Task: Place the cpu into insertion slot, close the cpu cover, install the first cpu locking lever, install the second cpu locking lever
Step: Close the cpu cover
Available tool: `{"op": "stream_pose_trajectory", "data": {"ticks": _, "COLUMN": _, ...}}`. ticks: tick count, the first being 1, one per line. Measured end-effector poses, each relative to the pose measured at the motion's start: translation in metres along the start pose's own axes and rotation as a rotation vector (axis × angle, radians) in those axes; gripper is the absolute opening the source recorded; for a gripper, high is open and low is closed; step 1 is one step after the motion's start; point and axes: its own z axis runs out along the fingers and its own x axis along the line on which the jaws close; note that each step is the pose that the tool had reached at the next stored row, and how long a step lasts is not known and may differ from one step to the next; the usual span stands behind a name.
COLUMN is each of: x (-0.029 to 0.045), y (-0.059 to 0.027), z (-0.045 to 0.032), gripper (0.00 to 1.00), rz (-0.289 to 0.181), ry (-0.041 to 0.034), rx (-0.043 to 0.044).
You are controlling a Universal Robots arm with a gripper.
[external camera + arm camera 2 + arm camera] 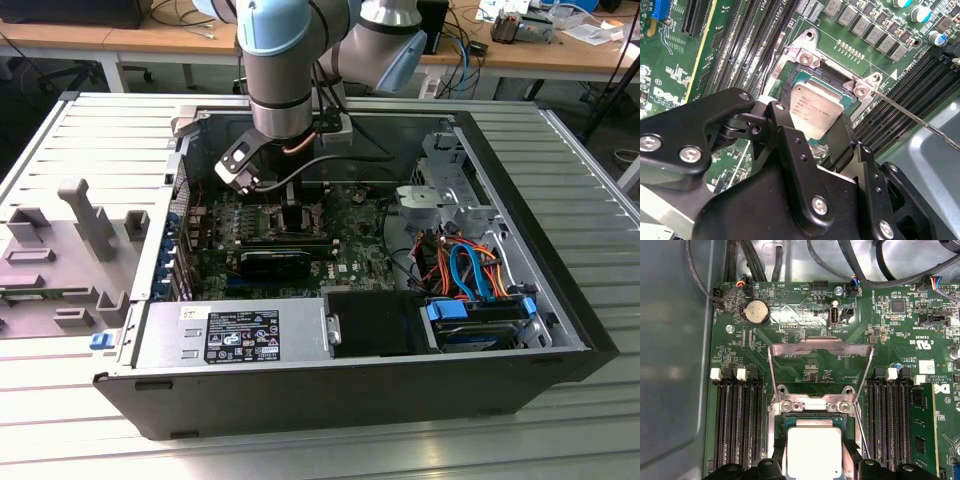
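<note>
In both wrist views the cpu (812, 452) (815, 102), a flat silver-grey square, lies level on the insertion slot (812, 406) (805, 56), whose silvery rim and dark edge frame it. My gripper (813, 462) (816, 127) is shut on the cpu, one black finger (787, 125) against each opposite side. The cpu cover (821, 345) stands raised behind the slot, and green board shows through its cut-out. A thin wire locking lever (910, 117) (863, 440) sticks out free beside the slot. In the exterior view the gripper (285, 215) reaches down into the open computer case.
Black memory slots (737, 420) run along both sides of the socket, one holding a green module (925, 425). A coin battery (756, 312) and cables (855, 285) lie beyond the cover. Case walls (530, 200), a drive cage (440, 190) and a power supply (230, 335) surround the board.
</note>
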Motion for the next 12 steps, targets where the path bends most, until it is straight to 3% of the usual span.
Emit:
{"op": "stream_pose_trajectory", "data": {"ticks": 7, "x": -0.0002, "y": -0.0003, "z": 0.0016, "gripper": 0.53, "rz": 0.0, "ry": -0.0003, "rx": 0.0003}}
{"op": "stream_pose_trajectory", "data": {"ticks": 12, "x": 0.0002, "y": -0.0001, "z": 0.0022, "gripper": 0.6, "rz": 0.0, "ry": 0.0008, "rx": -0.0005}}
